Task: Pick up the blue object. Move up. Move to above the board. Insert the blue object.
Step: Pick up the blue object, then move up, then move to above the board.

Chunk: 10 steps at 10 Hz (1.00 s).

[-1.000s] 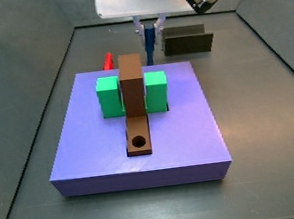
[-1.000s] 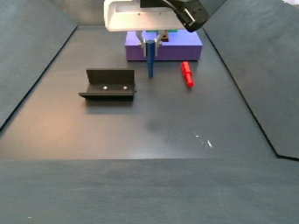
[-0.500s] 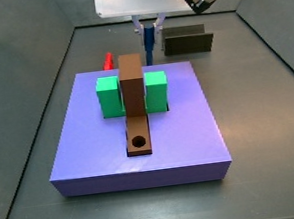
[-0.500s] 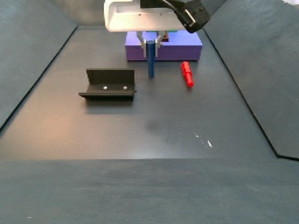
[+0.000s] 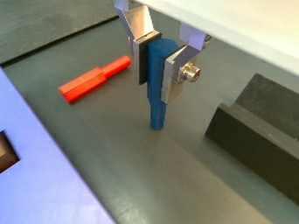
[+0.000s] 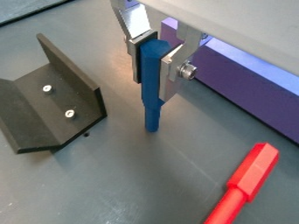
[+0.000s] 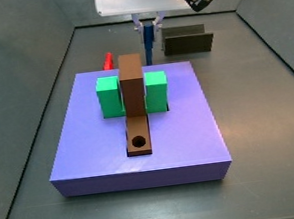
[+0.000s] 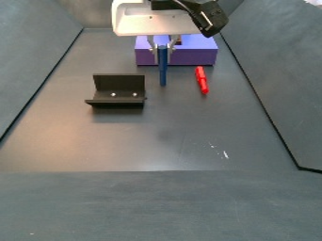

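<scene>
gripper (image 6: pixel 153 54): pinches blue object (image 6: pixel 151 83) at its upper end, so it hangs upright for insertion | peg: slim, solid blue, lower tip seemingly just off the floor, hard to tell | location: between board (image 7: pixel 137 133) edge and fixture (image 8: pixel 116 91), red peg (image 8: pixel 201 79) nearby

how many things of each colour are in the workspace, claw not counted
blue: 1, the blue object, upright in the claw beside the board
red: 1, peg
purple: 1, the board
green: 2, blocks
brown: 1, strip
dark: 1, fixture
total: 7
</scene>
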### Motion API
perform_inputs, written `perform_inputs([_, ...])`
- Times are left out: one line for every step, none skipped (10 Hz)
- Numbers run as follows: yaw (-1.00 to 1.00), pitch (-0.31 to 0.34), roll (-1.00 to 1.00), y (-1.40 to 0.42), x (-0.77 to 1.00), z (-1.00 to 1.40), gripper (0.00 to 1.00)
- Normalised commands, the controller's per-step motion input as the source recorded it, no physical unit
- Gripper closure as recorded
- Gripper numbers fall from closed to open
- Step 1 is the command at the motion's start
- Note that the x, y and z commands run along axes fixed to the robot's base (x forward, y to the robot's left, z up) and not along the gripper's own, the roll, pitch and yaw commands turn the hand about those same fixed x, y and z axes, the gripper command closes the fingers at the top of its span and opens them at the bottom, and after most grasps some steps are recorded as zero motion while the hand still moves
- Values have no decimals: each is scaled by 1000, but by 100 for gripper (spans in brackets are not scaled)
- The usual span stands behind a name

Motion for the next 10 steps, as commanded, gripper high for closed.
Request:
perform_inputs([0,0,0,0,0,0,100])
perform_inputs([0,0,0,0,0,0,100])
perform_inputs([0,0,0,0,0,0,100])
perform_inputs([0,0,0,0,0,0,100])
perform_inputs([0,0,0,0,0,833,100])
perform_inputs([15,25,-4,0,-49,782,100])
perform_inputs([19,19,-8,9,-69,567,100])
perform_inputs([12,-17,-16,-4,-14,189,100])
perform_inputs([0,0,0,0,0,1400,100])
perform_inputs([-8,34,7,1,-20,1400,100])
